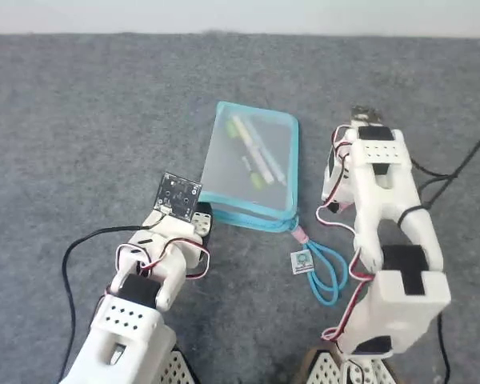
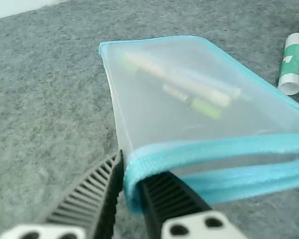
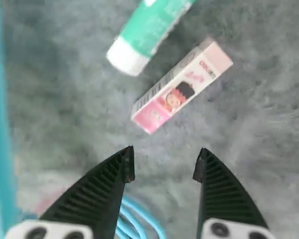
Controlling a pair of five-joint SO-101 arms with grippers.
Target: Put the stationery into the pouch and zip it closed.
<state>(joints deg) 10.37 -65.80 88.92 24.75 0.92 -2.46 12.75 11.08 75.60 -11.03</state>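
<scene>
The translucent pouch (image 1: 252,164) with teal edging lies mid-table, several pens (image 1: 256,152) inside it. My left gripper (image 2: 132,186) is shut on the pouch's (image 2: 189,114) near teal corner; from above, that gripper (image 1: 206,220) sits at the pouch's lower left corner. The pens (image 2: 189,89) show through the mesh. My right gripper (image 3: 164,164) hangs open above the carpet, short of a pink eraser box (image 3: 182,92) and a green-and-white glue stick (image 3: 149,27). The same glue stick (image 2: 292,62) lies beyond the pouch's right side.
A blue cord loop (image 1: 324,272) with a small tag (image 1: 302,262) trails from the pouch's zipper end, and the cord (image 3: 139,224) lies near my right gripper. The right arm (image 1: 384,200) stands beside the pouch. Grey carpet covers the table.
</scene>
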